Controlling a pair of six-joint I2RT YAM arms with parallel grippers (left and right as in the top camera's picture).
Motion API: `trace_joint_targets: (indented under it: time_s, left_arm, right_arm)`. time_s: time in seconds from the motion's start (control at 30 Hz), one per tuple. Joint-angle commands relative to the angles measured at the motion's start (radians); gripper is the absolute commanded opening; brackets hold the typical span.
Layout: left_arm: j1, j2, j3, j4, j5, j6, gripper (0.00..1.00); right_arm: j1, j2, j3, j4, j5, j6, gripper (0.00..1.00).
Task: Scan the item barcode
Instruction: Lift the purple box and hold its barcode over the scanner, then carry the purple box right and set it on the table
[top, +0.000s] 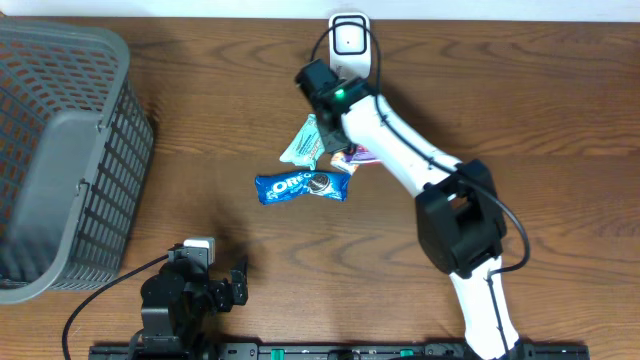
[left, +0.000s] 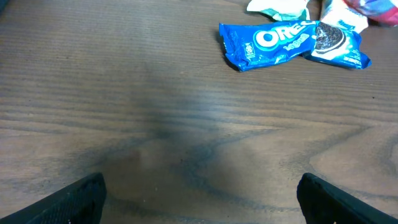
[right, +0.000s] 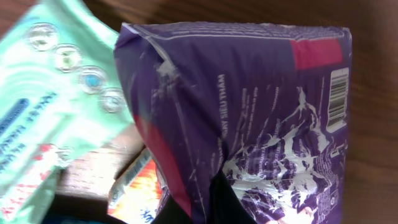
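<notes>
A purple packet of sanitary pads fills the right wrist view, with a barcode (right: 337, 93) printed near its right edge. My right gripper (right: 211, 199) is shut on the packet's lower part, and one dark finger (right: 225, 202) presses a crease into the foil. Overhead, the right arm reaches over the pile of packets to just below the white scanner (top: 348, 38) at the table's far edge. Down at the near edge, my left gripper (left: 199, 202) hangs open over bare wood, and its fingertips (left: 81, 199) hold nothing.
A blue Oreo pack (top: 303, 186) lies left of the right arm, also in the left wrist view as the Oreo pack (left: 292, 40). A mint-green packet (right: 56, 93) and an orange packet (right: 134, 186) lie beside the purple one. A grey basket (top: 60, 150) stands at the far left.
</notes>
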Motion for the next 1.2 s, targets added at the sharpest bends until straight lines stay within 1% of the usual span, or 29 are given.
trace_joint_targets:
  time_s: [0.0,0.17,0.2,0.3,0.37,0.43,0.47,0.53,0.57,0.6,0.63,0.7,0.8,0.87,0.97,1.07,1.1,1.17]
  left_arm:
    - [-0.004,-0.006,-0.003,-0.021,0.012,0.017,0.98]
    - [-0.004,-0.006,-0.003,-0.021,0.012,0.017,0.98]
    - [-0.004,-0.006,-0.003,-0.021,0.012,0.017,0.98]
    - [-0.004,-0.006,-0.003,-0.021,0.012,0.017,0.98]
    - [-0.004,-0.006,-0.003,-0.021,0.012,0.017,0.98]
    - [-0.004,-0.006,-0.003,-0.021,0.012,0.017,0.98]
    - [-0.004,-0.006,-0.003,-0.021,0.012,0.017,0.98]
    - [-0.004,-0.006,-0.003,-0.021,0.012,0.017,0.98]
    - [-0.004,-0.006,-0.003,-0.021,0.012,0.017,0.98]
    - [-0.004,-0.006,-0.003,-0.021,0.012,0.017,0.98]
    - [-0.004,-0.006,-0.003,-0.021,0.012,0.017,0.98]
    - [-0.004,-0.006,-0.003,-0.021,0.012,0.017,0.98]
    - [-0.004,-0.006,-0.003,-0.021,0.012,0.017,0.98]
    - [-0.004,-0.006,-0.003,-0.021,0.012,0.017,0.98]
    - [-0.004,-0.006,-0.003,-0.021,0.012,0.017,0.98]
    - [-0.004,-0.006,-0.003,-0.021,0.012,0.017,0.98]
    - [-0.004,-0.006,-0.003,-0.021,0.012,0.017,0.98]
    - [-0.004,-0.006,-0.003,-0.021,0.012,0.017,0.98]
  right_arm:
    - [-0.158,-0.090,0.028,-0.024,-0.310,-0.023,0.01]
    - [-0.426,-0.109,0.025,-0.053,-0.884,-0.152,0.01]
    - [-0.505,-0.104,0.015,-0.066,-1.030,-0.195,0.01]
    - [-0.640,-0.094,-0.011,-0.092,-1.197,-0.257,0.01]
    - [-0.735,-0.080,-0.040,-0.119,-1.236,-0.289,0.01]
    - [-0.813,-0.071,-0.090,-0.120,-1.216,-0.309,0.01]
    - [-0.839,-0.068,-0.113,-0.116,-1.188,-0.311,0.04]
    - [-0.913,-0.068,-0.170,-0.105,-1.028,-0.309,0.44]
    - [-0.929,-0.068,-0.176,-0.106,-0.984,-0.309,0.52]
    - [-0.953,-0.068,-0.179,-0.119,-0.913,-0.299,0.56]
    - [-0.969,-0.068,-0.178,-0.129,-0.865,-0.283,0.56]
    - [-1.000,-0.068,-0.161,-0.160,-0.759,-0.248,0.55]
    - [-1.020,-0.072,-0.137,-0.198,-0.649,-0.205,0.56]
    - [-1.019,-0.078,-0.109,-0.232,-0.603,-0.195,0.61]
    - [-1.001,-0.093,-0.050,-0.289,-0.520,-0.153,0.66]
    - [-0.975,-0.101,-0.011,-0.315,-0.515,-0.169,0.76]
    - [-0.970,-0.101,-0.012,-0.315,-0.514,-0.180,0.78]
    - [-0.961,-0.097,-0.023,-0.304,-0.501,-0.194,0.86]
